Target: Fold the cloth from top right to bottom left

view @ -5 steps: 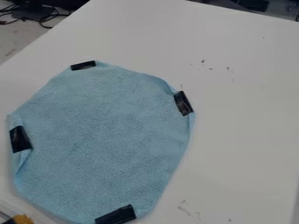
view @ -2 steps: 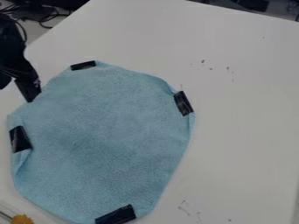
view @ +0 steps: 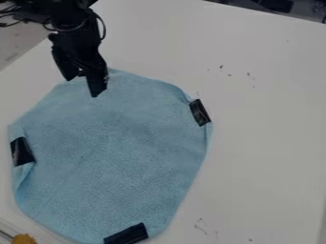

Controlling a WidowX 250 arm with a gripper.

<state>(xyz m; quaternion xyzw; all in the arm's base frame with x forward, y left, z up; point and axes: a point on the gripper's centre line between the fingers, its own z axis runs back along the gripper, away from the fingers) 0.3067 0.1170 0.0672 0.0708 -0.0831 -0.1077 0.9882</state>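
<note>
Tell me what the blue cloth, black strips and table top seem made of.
The blue cloth: matt textile, perhaps microfibre, with a fine texture and curled edges. The black strips: probably plastic tape, slightly glossy, catching faint glints. The table top: smooth and white, laminate or painted board; its plain surface fits either.

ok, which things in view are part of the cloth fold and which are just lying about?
Part of the job:
- blue cloth, spread out
- black patches on its edge
- gripper, at its upper edge

Just lying about:
- orange-yellow item, bottom-left corner
- dark cables, top left
</note>
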